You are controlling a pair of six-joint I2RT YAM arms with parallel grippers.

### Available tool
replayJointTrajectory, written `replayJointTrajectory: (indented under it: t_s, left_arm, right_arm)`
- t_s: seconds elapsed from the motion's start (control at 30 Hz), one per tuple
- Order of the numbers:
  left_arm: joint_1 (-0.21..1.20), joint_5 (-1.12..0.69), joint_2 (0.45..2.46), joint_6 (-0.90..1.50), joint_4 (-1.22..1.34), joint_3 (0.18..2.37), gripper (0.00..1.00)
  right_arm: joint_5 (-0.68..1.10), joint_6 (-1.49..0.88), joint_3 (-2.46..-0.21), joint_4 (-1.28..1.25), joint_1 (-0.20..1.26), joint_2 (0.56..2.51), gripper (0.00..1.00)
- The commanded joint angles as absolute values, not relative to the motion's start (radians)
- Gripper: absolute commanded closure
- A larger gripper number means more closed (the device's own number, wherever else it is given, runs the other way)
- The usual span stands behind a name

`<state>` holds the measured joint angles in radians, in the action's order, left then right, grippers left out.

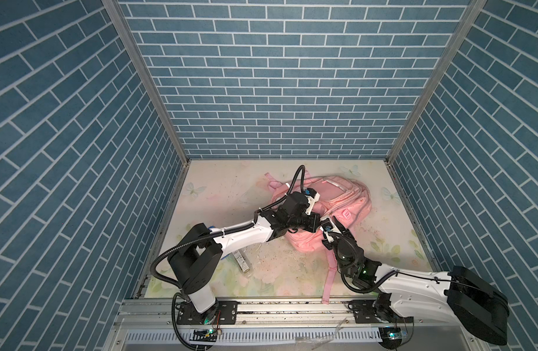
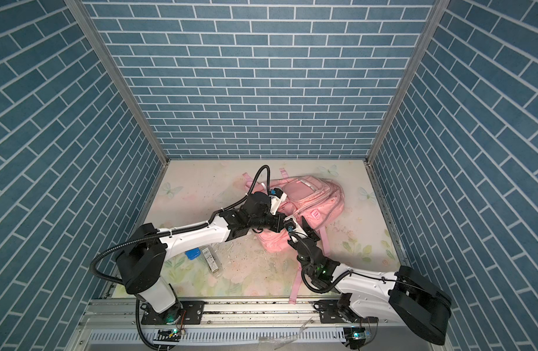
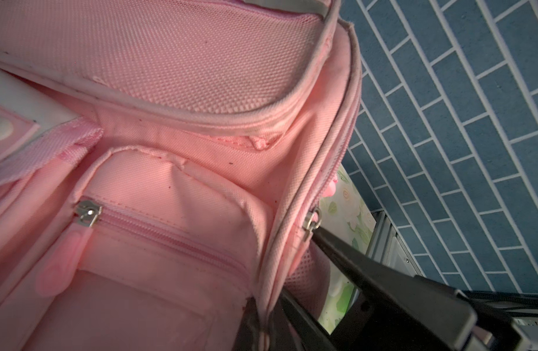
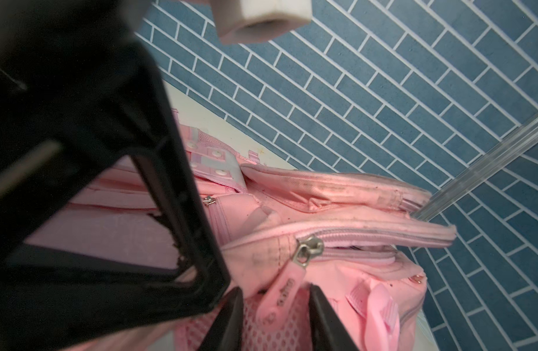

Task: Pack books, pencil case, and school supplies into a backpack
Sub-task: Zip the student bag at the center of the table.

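Observation:
The pale pink backpack (image 1: 346, 200) (image 2: 319, 197) lies on the table, front pockets up. My left gripper (image 3: 263, 322) (image 1: 314, 225) is shut on a piped edge of the backpack (image 3: 176, 76), beside its main zip. My right gripper (image 4: 277, 322) (image 1: 330, 221) is open. Its two fingers stand either side of the pink zip pull (image 4: 280, 299) that hangs from the metal slider (image 4: 308, 249), with gaps showing on both sides. A light blue pencil sharpener (image 2: 192, 253) lies under the left arm. The books are out of view.
A long pale flat item with a dark label (image 2: 211, 258) (image 1: 240, 259) lies beside the sharpener; I cannot tell whether it is the pencil case. A pink strap (image 1: 330, 273) trails to the table's front edge. Blue brick walls close in three sides.

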<state>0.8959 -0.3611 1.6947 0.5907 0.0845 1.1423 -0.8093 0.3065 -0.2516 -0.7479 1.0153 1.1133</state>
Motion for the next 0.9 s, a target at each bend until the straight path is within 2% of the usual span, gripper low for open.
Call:
replayJointTrajectory:
  t_s: [0.0, 0.13, 0.33, 0.63, 0.87]
  left_arm:
    - [0.906, -0.409, 1.668, 0.601, 0.201, 1.203, 1.0]
    - [0.901, -0.392, 1.654, 0.572, 0.158, 1.203, 1.0]
    - [0.899, -0.383, 1.64, 0.536, 0.124, 1.189, 1.0]
    - [0.899, -0.388, 1.635, 0.506, 0.102, 1.192, 1.0]
    - [0.898, -0.343, 1.623, 0.386, -0.016, 1.213, 1.0]
  right_arm:
    - [-0.904, 0.29, -0.267, -0.763, 1.012, 1.112, 0.73]
    - [-0.875, 0.195, -0.248, -0.69, 1.009, 1.042, 0.87]
    - [-0.49, 0.029, -0.187, -0.604, 0.896, 0.862, 0.95]
    - [-0.22, -0.026, -0.174, -0.546, 0.765, 0.776, 1.0]
    - [-0.191, -0.087, -0.18, -0.55, 0.715, 0.797, 1.0]
